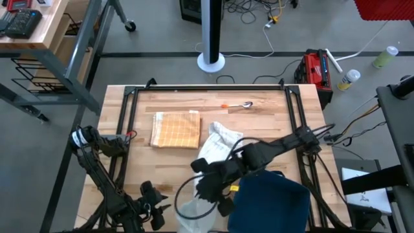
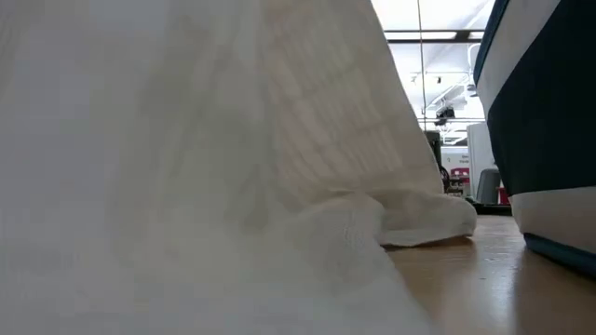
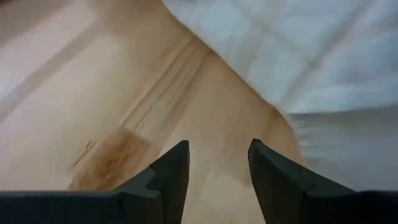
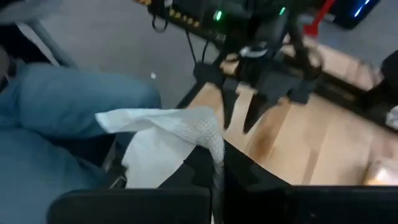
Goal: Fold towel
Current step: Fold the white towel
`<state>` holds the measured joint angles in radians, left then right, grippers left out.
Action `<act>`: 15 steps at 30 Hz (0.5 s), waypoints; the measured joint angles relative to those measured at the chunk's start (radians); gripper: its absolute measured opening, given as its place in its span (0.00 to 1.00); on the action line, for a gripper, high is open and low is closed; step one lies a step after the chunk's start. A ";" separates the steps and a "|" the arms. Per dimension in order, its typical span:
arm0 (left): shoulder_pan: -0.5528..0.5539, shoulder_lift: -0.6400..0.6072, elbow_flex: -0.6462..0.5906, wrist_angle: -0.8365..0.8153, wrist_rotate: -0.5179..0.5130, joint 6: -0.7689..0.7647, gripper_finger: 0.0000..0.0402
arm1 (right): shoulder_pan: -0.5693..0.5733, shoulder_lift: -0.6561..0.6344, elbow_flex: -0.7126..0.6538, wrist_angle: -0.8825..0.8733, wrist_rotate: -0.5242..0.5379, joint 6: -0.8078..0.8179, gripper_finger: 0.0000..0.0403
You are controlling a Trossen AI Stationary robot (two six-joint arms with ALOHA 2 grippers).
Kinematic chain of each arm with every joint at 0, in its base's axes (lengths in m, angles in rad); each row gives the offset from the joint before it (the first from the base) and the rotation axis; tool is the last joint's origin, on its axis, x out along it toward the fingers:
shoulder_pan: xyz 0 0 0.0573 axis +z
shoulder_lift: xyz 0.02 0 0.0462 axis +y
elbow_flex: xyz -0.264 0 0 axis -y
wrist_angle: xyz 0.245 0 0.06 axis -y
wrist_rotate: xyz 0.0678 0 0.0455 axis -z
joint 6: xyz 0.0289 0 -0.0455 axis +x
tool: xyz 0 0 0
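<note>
The white towel (image 2: 186, 167) hangs right against the low camera and fills the left and centre of that frame, its far end resting crumpled on the wooden table (image 2: 484, 279) at centre right. From above, the table (image 1: 259, 123) takes up the middle of the frame, and the white towel (image 1: 217, 145) runs from a bunched end at the centre down to the bottom edge, where a fold hangs over the table's near side. A dark blue bin stands at the lower right of the table beside it. A folded orange checked towel (image 1: 176, 129) lies flat at centre left, well apart from both arms. The right gripper (image 1: 210, 184), reaching in from the right to the lower centre, is closed on the white towel; in its wrist view the cloth (image 4: 168, 134) is pinched between the dark fingers (image 4: 199, 165) and drapes to the left of the frame. The left gripper (image 1: 155, 208) sits at the bottom left of the high view, just beside the hanging fold; its fingers (image 3: 171, 174) stand apart over bare wood with nothing between them, the towel (image 3: 298, 56) in the upper right. A small spoon (image 1: 240, 105) lies near the table's top edge.
</note>
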<state>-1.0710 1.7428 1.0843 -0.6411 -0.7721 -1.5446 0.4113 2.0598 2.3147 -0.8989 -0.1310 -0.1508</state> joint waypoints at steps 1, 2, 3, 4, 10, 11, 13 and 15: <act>0.000 0.000 0.000 0.022 -0.026 0.018 0.39 | -0.003 -0.012 0.005 0.001 0.000 -0.006 0.00; 0.001 0.000 0.000 0.054 -0.049 0.051 0.40 | -0.006 -0.023 0.006 0.005 -0.002 -0.020 0.00; 0.002 0.000 0.000 0.090 -0.071 0.091 0.41 | -0.009 -0.033 0.007 0.010 -0.003 -0.036 0.00; 0.002 0.000 0.000 0.130 -0.091 0.142 0.41 | -0.010 -0.046 0.007 0.009 -0.006 -0.061 0.00; 0.008 0.000 0.000 0.343 -0.255 0.476 0.44 | -0.013 -0.098 0.009 0.051 -0.008 -0.081 0.00; 0.012 0.000 0.000 0.364 -0.279 0.523 0.45 | -0.013 -0.102 0.009 0.052 -0.008 -0.083 0.00; 0.023 0.000 0.000 0.389 -0.301 0.596 0.46 | -0.012 -0.104 0.009 0.047 -0.011 -0.081 0.00; 0.039 0.000 0.000 0.388 -0.314 0.647 0.48 | -0.010 -0.104 0.009 0.046 -0.022 -0.077 0.00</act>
<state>-1.0323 1.7428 1.0840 -0.2527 -1.0857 -0.8975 0.4013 1.9556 2.3241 -0.8524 -0.1529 -0.2274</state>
